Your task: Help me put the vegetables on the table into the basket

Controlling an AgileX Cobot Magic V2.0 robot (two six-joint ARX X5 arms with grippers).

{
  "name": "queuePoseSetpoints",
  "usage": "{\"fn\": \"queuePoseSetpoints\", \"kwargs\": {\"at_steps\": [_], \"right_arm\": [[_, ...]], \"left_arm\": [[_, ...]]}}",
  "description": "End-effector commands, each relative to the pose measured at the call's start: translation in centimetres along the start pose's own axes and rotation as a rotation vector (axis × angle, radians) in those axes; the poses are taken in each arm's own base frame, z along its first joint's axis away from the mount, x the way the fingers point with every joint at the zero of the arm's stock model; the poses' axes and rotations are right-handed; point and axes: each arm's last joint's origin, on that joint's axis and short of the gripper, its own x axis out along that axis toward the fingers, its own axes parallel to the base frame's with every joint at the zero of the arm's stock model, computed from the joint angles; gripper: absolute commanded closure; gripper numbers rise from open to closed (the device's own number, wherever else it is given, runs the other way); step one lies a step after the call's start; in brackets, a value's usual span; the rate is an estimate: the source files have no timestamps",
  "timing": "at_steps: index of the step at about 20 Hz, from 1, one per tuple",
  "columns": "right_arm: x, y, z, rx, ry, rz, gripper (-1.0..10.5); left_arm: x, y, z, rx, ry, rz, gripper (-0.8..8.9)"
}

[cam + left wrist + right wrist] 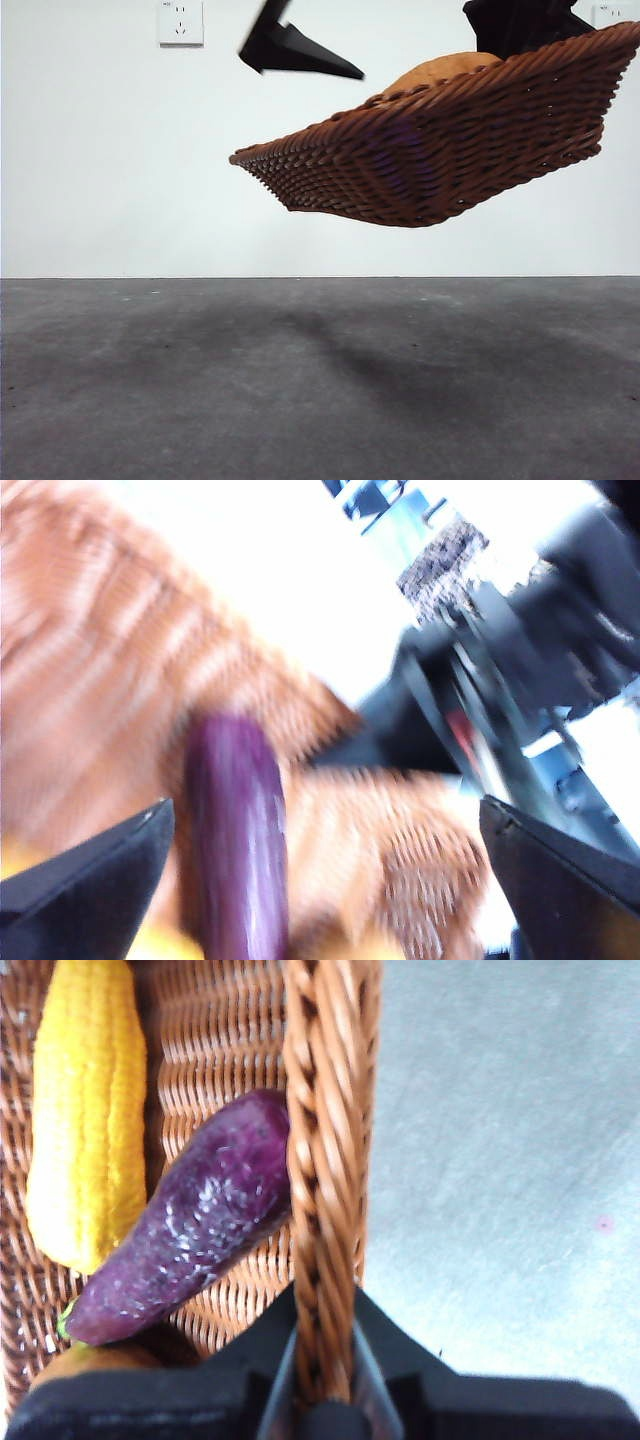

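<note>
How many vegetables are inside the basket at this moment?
3, all inside the basket, which the right gripper holds by the rim, off the table: corn, eggplant beside it, potato. More may be hidden.

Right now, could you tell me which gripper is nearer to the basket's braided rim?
Right. The right gripper is clamped on the basket's braided rim, holding it tilted above the table. The left gripper hovers open over the eggplant inside, touching nothing.

A bare test room or lab: plain white wall with a socket (180, 22) above the grey worktop (200, 380).
</note>
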Motion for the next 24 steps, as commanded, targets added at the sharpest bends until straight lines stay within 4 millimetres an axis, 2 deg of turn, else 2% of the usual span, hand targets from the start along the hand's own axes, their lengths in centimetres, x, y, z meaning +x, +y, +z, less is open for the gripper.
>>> {"fn": "queuePoseSetpoints", "kwargs": {"at_steps": [1,3,4,5,6,9,11,13,15,17,19,21,22,23,24], "right_arm": [[0.1,-0.3,0.4,0.006,-0.03,-0.007,9.6],[0.2,-0.5,0.8,-0.002,-0.073,-0.009,9.6],[0.2,-0.7,1.0,-0.001,-0.094,-0.011,9.6],[0.1,-1.3,1.1,0.012,-0.109,-0.018,9.6],[0.3,-1.8,1.4,0.02,-0.124,-0.023,9.6],[1.4,-5.3,2.7,0.087,-0.17,-0.034,9.6],[3.3,-8.6,3.2,0.162,-0.148,0.014,9.6],[5.6,-12.4,3.6,0.241,-0.136,0.096,9.6],[7.9,-15.9,3.2,0.346,-0.099,0.145,9.6],[10.2,-18.4,2.6,0.408,-0.049,0.147,9.6],[12.3,-20.0,1.9,0.46,0.005,0.179,9.6],[14.1,-20.7,1.5,0.496,0.053,0.2,9.6],[14.5,-20.8,1.4,0.504,0.07,0.202,9.3],[14.5,-20.9,1.3,0.508,0.075,0.187,7.6],[14.0,-20.7,1.4,0.524,0.068,0.153,4.6]], "left_arm": [[-3.2,-1.2,-1.2,0.094,0.061,0.035,1.4],[-7.2,-2.7,-2.7,0.174,0.095,0.142,2.13],[-9.3,-3.6,-3.7,0.214,0.107,0.181,3.98],[-11.4,-4.8,-4.8,0.258,0.116,0.183,7.23],[-13.3,-5.8,-5.6,0.285,0.094,0.18,8.15],[-18.7,-8.4,-8.2,0.361,-0.006,0.11,8.14],[-21.6,-9.0,-10.1,0.37,-0.02,0.091,8.14],[-23.6,-9.0,-11.9,0.345,0.001,0.098,8.14],[-24.8,-8.8,-13.3,0.329,0.041,0.114,8.14],[-25.1,-8.7,-13.7,0.296,0.062,0.121,8.14],[-25.1,-8.7,-13.7,0.294,0.063,0.121,8.14],[-24.9,-8.7,-13.6,0.292,0.067,0.123,8.14],[-24.9,-8.7,-13.6,0.293,0.067,0.123,8.14],[-24.9,-8.7,-13.6,0.293,0.067,0.123,8.14],[-24.9,-8.7,-13.6,0.293,0.068,0.123,8.14]]}}
